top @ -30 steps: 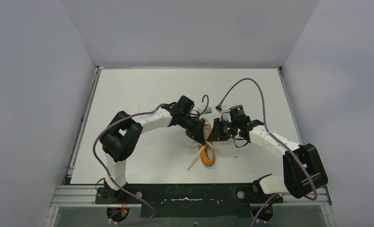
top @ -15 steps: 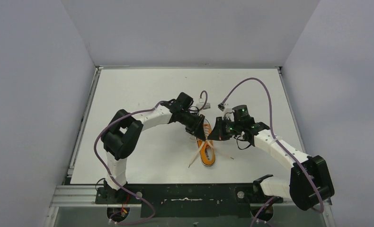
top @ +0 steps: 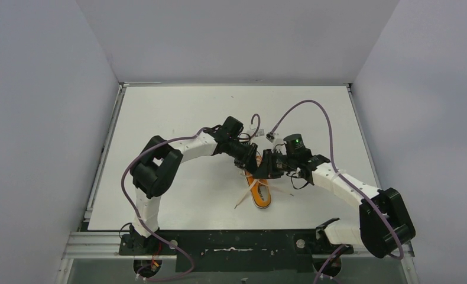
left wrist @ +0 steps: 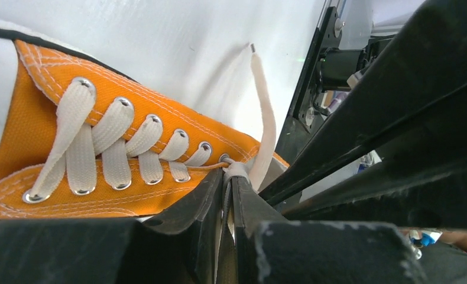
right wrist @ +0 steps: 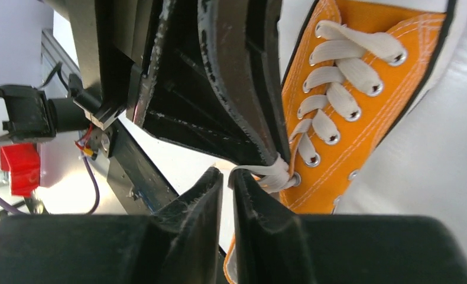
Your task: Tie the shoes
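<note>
The orange sneaker (top: 259, 194) with white sole lies mid-table, toe toward the arms; it also shows in the left wrist view (left wrist: 39, 83) and the right wrist view (right wrist: 391, 89). Its whitish laces (top: 245, 197) trail out to both sides. My left gripper (top: 250, 163) is shut on a lace at the top eyelets (left wrist: 227, 177); a free strand (left wrist: 265, 112) runs away over the table. My right gripper (top: 264, 168) sits just beside it (right wrist: 226, 173), jaws a narrow slit apart, with a lace loop (right wrist: 272, 171) against the outside of one fingertip. The left finger (right wrist: 237, 77) looms close above.
Purple cables (top: 314, 106) arc over the back of the white table (top: 178, 112). Both arms meet over the shoe's laces. Grey walls enclose the table on three sides; a metal rail (top: 237, 242) runs along the near edge.
My right gripper has moved left, close up against the left gripper at the shoe's top eyelets. The left gripper has shifted slightly and stays shut on the lace.
</note>
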Available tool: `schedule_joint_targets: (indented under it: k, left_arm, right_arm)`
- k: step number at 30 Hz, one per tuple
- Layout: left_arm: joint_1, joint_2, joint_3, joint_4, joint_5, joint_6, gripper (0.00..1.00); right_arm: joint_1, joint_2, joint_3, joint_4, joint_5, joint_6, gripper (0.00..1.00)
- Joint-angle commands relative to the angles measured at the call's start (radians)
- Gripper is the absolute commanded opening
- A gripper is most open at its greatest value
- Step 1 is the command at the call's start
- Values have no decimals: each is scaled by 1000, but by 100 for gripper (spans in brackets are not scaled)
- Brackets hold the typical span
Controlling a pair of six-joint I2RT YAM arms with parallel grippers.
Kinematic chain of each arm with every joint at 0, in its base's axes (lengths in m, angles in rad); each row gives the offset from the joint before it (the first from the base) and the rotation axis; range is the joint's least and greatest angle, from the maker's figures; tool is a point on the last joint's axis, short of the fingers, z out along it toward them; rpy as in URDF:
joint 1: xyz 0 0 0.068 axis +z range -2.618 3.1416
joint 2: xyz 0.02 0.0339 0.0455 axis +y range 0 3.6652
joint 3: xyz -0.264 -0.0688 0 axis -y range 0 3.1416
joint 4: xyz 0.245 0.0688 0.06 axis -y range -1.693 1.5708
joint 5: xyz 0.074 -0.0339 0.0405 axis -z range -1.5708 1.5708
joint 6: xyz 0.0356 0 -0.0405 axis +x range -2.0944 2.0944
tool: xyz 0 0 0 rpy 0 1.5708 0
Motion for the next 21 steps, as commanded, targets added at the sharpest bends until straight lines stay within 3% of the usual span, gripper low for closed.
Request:
schedule_joint_targets:
  k: [1,4,10,13,17,21]
  left_arm:
    - [-1,11,-2,116,29,-32,8]
    - [3,14,-12,139,29,-40,8]
    - [4,19,-21,150,21,-42,7]
    - [6,20,-24,157,21,-45,7]
    - [6,18,-25,159,20,-46,7]
    - [6,15,-25,147,23,-37,6]
  right_arm:
    - [27,3,41,45,-47,65,22]
    - [-27,-51,46,-62,-35,47,36]
    - [-137,-124,92,-251,-18,-57,43]
    - [-181,-117,103,-272,17,-139,42]
    - [-199,-104,70,-159,58,-227,39]
    - [-229,-4,42,-56,-55,-225,30]
